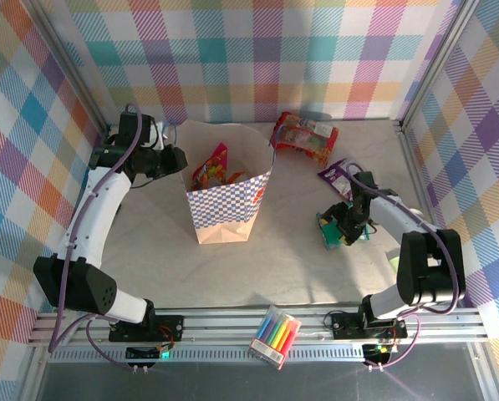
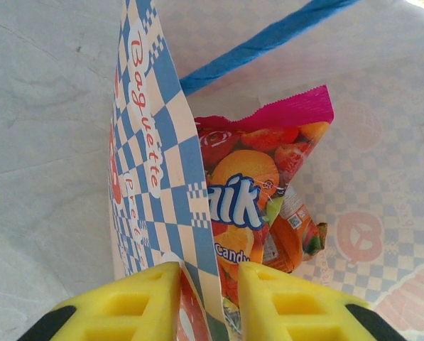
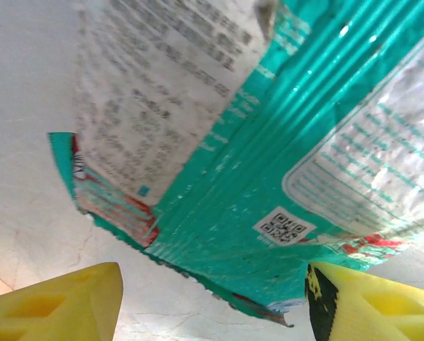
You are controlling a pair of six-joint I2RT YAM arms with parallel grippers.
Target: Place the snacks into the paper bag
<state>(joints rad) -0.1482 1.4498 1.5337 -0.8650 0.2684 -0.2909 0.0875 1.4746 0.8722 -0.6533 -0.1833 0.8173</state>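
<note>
The paper bag [image 1: 224, 200] stands open mid-table, and a pink-edged candy packet [image 1: 211, 173] lies inside it. My left gripper [image 1: 176, 158] is shut on the bag's left rim. In the left wrist view the checkered wall [image 2: 158, 177] runs between my yellow fingers [image 2: 126, 305], with the candy packet [image 2: 254, 192] and an orange one inside. My right gripper [image 1: 343, 224] hangs open over a teal packet [image 1: 327, 234]. That packet [image 3: 254, 177] lies flat on the table, its near edge between my spread fingertips [image 3: 62, 305]. Red and orange snacks [image 1: 303, 134] and a purple one [image 1: 337, 171] lie at the back right.
A clear pack of coloured markers [image 1: 274, 334] rests on the front rail. Checkered walls close in the table on the left, back and right. A blue cord handle [image 2: 268, 42] lies across the bag's far side. Bare table surface [image 1: 291, 251] lies in front of the bag.
</note>
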